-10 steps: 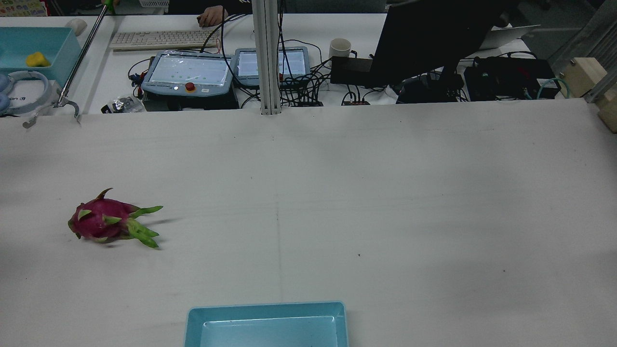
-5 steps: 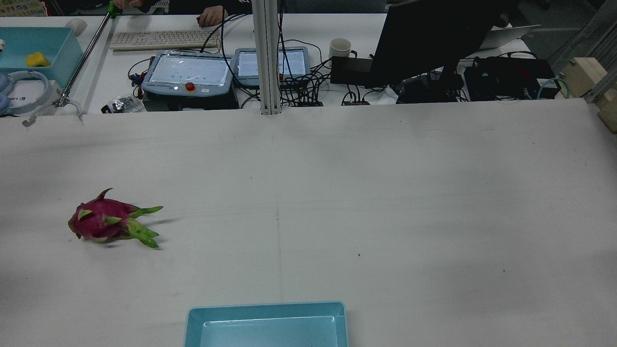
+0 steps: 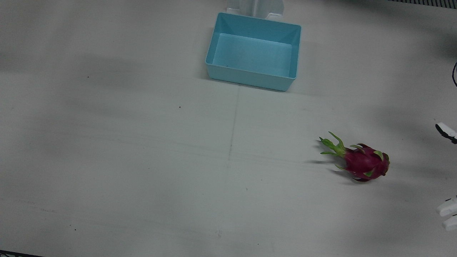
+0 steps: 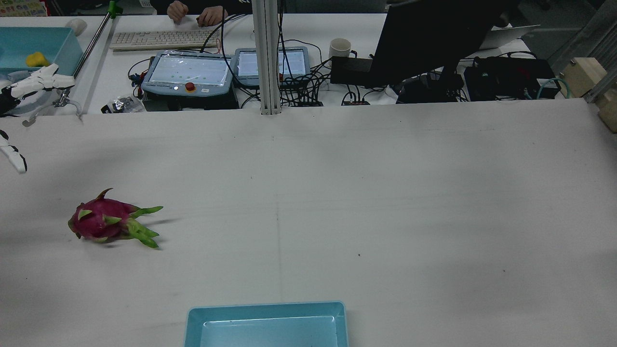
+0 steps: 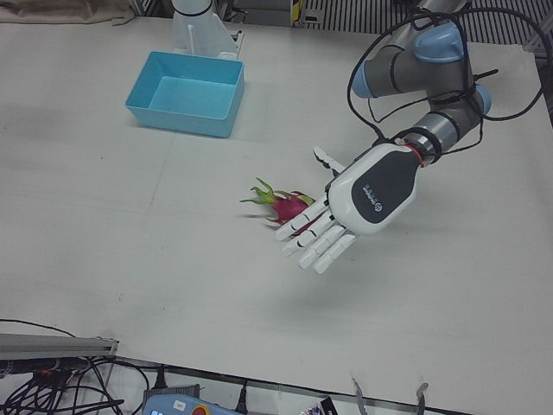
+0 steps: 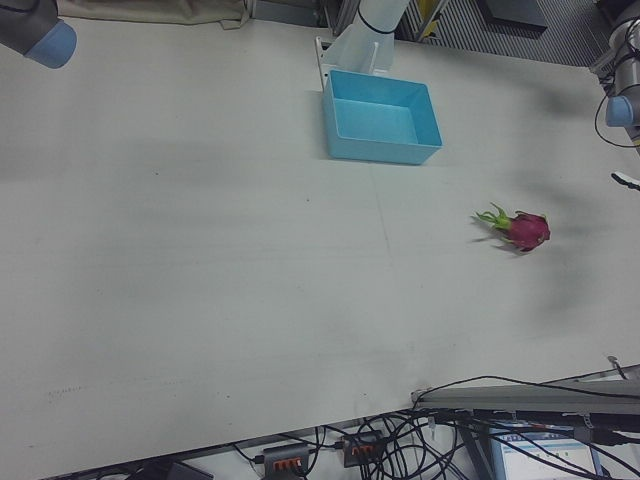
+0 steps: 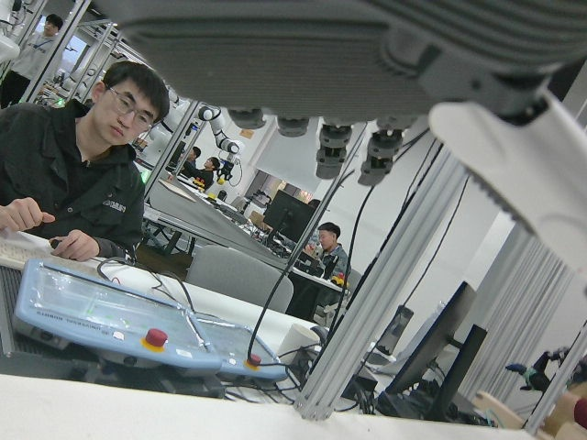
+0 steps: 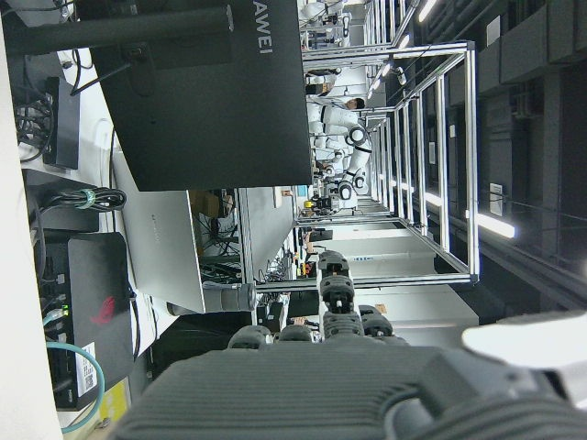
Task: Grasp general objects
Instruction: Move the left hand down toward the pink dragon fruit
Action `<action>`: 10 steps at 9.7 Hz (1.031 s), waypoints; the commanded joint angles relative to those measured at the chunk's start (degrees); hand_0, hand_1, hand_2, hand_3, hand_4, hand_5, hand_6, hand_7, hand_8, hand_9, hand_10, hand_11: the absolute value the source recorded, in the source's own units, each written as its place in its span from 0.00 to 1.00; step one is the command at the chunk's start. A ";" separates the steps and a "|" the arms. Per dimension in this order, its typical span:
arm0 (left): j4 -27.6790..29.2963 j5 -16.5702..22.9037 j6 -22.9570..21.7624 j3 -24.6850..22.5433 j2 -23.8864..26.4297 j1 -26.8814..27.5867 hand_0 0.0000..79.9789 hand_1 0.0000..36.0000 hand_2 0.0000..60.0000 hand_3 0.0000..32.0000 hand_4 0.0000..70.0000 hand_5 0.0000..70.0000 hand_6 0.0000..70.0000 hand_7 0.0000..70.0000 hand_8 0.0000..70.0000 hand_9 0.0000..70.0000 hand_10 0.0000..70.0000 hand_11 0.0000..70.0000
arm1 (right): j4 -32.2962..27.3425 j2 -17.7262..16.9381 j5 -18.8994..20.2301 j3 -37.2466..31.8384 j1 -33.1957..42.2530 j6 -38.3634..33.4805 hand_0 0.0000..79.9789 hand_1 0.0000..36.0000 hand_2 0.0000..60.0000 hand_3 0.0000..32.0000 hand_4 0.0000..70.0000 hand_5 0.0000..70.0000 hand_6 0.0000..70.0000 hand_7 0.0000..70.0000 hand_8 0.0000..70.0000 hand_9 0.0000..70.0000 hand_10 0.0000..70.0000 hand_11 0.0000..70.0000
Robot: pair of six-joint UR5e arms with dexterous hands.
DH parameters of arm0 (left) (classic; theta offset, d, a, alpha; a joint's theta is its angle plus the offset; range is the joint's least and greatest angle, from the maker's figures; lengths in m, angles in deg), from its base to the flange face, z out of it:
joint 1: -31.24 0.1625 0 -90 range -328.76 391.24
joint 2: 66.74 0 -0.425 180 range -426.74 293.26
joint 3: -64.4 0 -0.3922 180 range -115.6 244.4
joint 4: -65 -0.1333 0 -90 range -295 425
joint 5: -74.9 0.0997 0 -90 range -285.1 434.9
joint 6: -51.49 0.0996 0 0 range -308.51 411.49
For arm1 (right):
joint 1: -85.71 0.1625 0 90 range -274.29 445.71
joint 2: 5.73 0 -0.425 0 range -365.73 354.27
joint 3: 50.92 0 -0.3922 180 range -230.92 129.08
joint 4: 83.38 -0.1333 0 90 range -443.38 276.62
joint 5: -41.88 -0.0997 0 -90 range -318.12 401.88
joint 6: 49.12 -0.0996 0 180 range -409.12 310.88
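A dragon fruit (image 3: 362,162) is seen lying on its side on the white table (image 3: 142,160), on the left arm's half, well apart from the blue bin (image 3: 254,53). Its long axis is laid roughly across the table, the green leafy end pointed toward the centre. The left hand (image 5: 350,207) is held above it, fingers spread and empty. The right hand is open and empty.

A robotics lab: a white table (image 4: 385,193) faces a desk crowded with teach pendants (image 4: 188,72), a keyboard (image 4: 161,38), a monitor (image 4: 434,38) and cables, with aluminium framing (image 8: 440,156) and other robots (image 8: 339,119) behind a seated operator (image 7: 73,174).
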 commanded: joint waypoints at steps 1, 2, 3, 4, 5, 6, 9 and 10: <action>-1.83 -3.24 13.54 0.29 -0.01 9.01 0.67 0.48 0.00 0.14 0.00 0.14 0.02 0.21 0.00 0.02 0.00 0.00 | 0.00 0.00 -0.06 0.00 0.00 0.00 0.00 0.00 0.00 0.00 0.00 0.00 0.00 0.00 0.00 0.00 0.00 0.00; -1.75 -4.56 16.19 0.82 -0.10 10.78 0.66 0.46 0.00 0.24 0.00 0.11 0.00 0.18 0.00 0.02 0.00 0.00 | 0.00 0.00 0.02 0.00 0.00 -0.09 0.00 0.00 0.00 0.00 0.00 0.00 0.00 0.00 0.00 0.00 0.00 0.00; -1.75 -5.70 17.78 0.82 -0.10 11.93 0.66 0.46 0.00 0.24 0.00 0.11 0.00 0.18 0.00 0.02 0.00 0.00 | 0.00 0.00 0.02 0.00 0.00 -0.09 0.00 0.00 0.00 0.00 0.00 0.00 0.00 0.00 0.00 0.00 0.00 0.00; -2.18 -5.89 18.84 0.82 -0.10 12.11 0.65 0.45 0.00 0.42 0.00 0.07 0.00 0.15 0.00 0.01 0.00 0.00 | 0.00 0.00 0.02 0.00 0.00 -0.09 0.00 0.00 0.00 0.00 0.00 0.00 0.00 0.00 0.00 0.00 0.00 0.00; -4.45 -5.80 21.29 0.30 -0.10 12.12 0.67 0.49 0.00 0.54 0.00 0.06 0.00 0.14 0.00 0.01 0.00 0.00 | 0.00 0.00 -0.06 0.00 0.00 -0.09 0.00 0.00 0.00 0.00 0.00 0.00 0.00 0.00 0.00 0.00 0.00 0.00; -6.47 -5.80 24.88 0.38 -0.10 12.20 0.67 0.49 0.00 0.54 0.00 0.06 0.00 0.14 0.00 0.01 0.00 0.00 | 0.00 0.00 0.02 0.00 0.00 -0.09 0.00 0.00 0.00 0.00 0.00 0.00 0.00 0.00 0.00 0.00 0.00 0.00; -9.92 -5.80 31.40 2.92 -0.27 12.12 0.66 0.49 0.00 1.00 0.00 0.09 0.00 0.11 0.00 0.00 0.00 0.00 | 0.00 0.00 -0.06 -0.09 0.00 -0.09 0.00 0.00 0.00 0.00 0.00 0.00 0.00 0.00 0.00 0.00 0.00 0.00; -9.92 -5.80 32.55 3.54 -1.23 12.12 0.65 0.48 0.00 1.00 0.00 0.08 0.00 0.10 0.00 0.00 0.00 0.00 | 0.00 0.00 0.02 -0.09 0.00 -0.09 0.00 0.00 0.00 0.00 0.00 0.00 0.00 0.00 0.00 0.00 0.00 0.00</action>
